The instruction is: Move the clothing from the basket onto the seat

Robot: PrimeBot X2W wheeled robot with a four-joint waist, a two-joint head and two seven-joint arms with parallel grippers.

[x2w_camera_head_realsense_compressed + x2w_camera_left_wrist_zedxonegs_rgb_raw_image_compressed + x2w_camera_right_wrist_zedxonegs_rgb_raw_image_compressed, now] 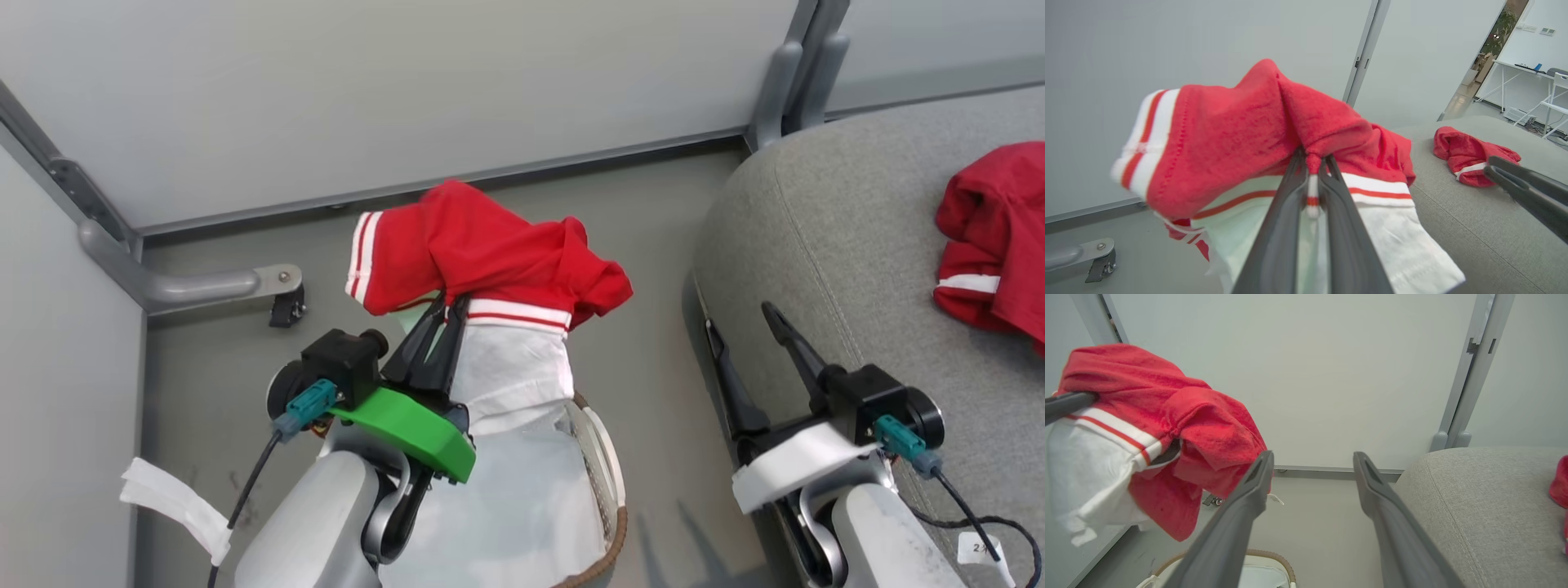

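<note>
My left gripper (451,304) is shut on a red garment (490,253) with white stripe trim and a white panel, held up above the basket (616,523). In the left wrist view the fingers (1290,196) pinch a fold of the garment (1229,139). A second red garment (996,237) lies crumpled on the grey seat (857,245) at the right. My right gripper (740,318) stands open beside the seat's left edge, with nothing between its fingers (1372,486). The right wrist view shows the lifted garment (1167,396) to its left and the basket's brown rim (1274,559) below.
Pale partition walls close off the back and left, with a metal foot and caster (286,310) on the grey floor. A strip of white tape (171,498) lies at the lower left. The basket's white liner (506,506) sits under my left arm.
</note>
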